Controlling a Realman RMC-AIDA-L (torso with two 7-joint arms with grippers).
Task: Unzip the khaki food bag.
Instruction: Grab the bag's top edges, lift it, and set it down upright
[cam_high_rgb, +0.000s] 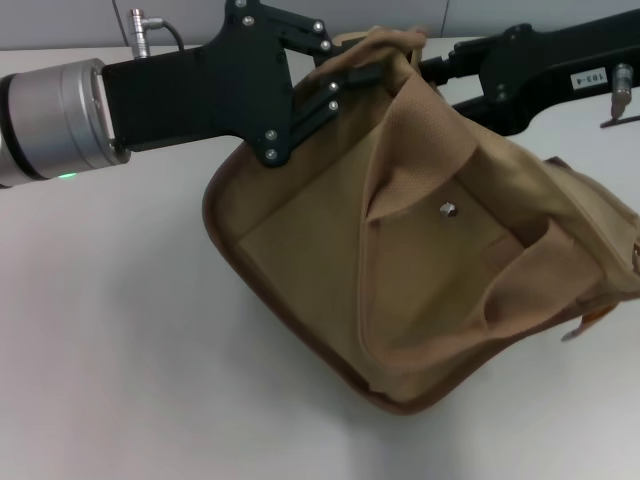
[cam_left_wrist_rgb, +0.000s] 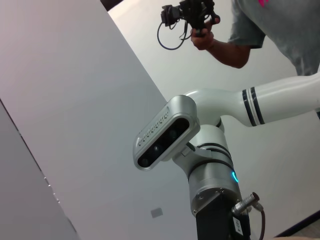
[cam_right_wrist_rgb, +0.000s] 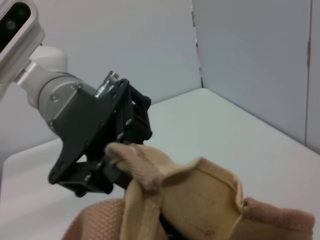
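The khaki food bag (cam_high_rgb: 420, 260) hangs tilted below the left pincer (cam_high_rgb: 345, 80), lifted by one top corner, its lower corner apparently just meeting the pale worktop (cam_high_rgb: 120, 330); the left pincer's dark fingers are pinched together on a fold of tan fabric at the bag's upper edge, a hold the right wrist view also shows (cam_right_wrist_rgb: 112, 160); the right pincer (cam_high_rgb: 440, 68) reaches in from the opposite side, just across that same top edge, but its tips are hidden behind the cloth, so I cannot tell how far apart they stand or whether they hold anything.

No zipper teeth or pull are visible, so I cannot tell whether it is open; I judge the unzipping not yet begun, with finding the pull and drawing it along still to do.

The bag is coarse woven canvas, soft and slumping into deep creases; darker brown piping edges its rounded corners; a wide strap (cam_high_rgb: 415, 170) drapes over a flat front pocket with a small metal snap (cam_high_rgb: 448, 209).
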